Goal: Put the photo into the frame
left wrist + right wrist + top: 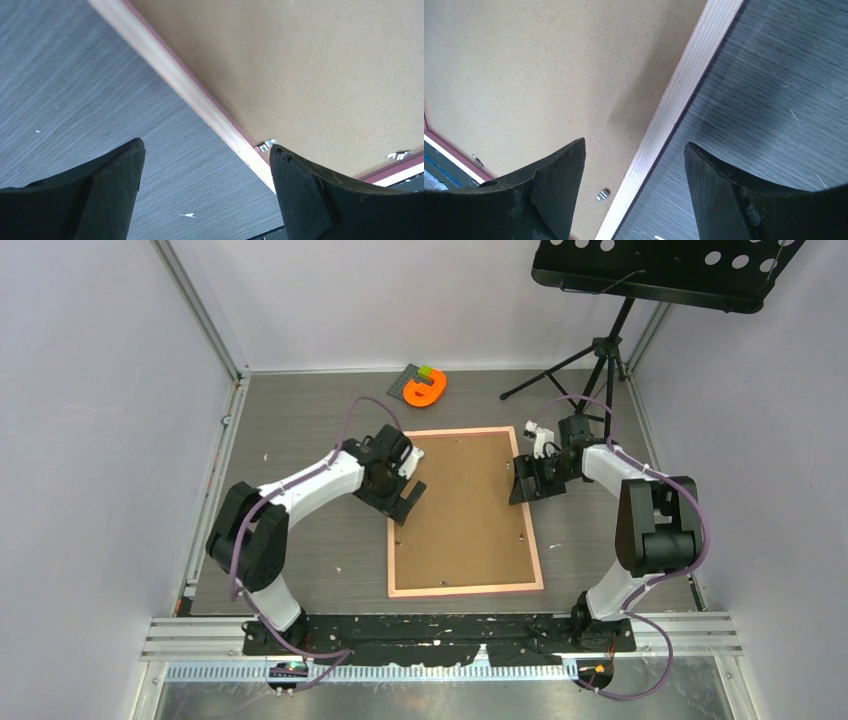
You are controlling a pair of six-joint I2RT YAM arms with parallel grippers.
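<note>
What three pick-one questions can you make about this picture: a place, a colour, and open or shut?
1. Where is the orange toy? A beyond the frame's far edge; B on the frame; C at its near edge.
2. What colour is the frame's rim? A blue; B pink; C green.
3. How is the left gripper? A shut; B open; C gripping the toy.
Answers: A, it lies past the far rim; B, the rim looks pink; B, the fingers stand wide apart.
</note>
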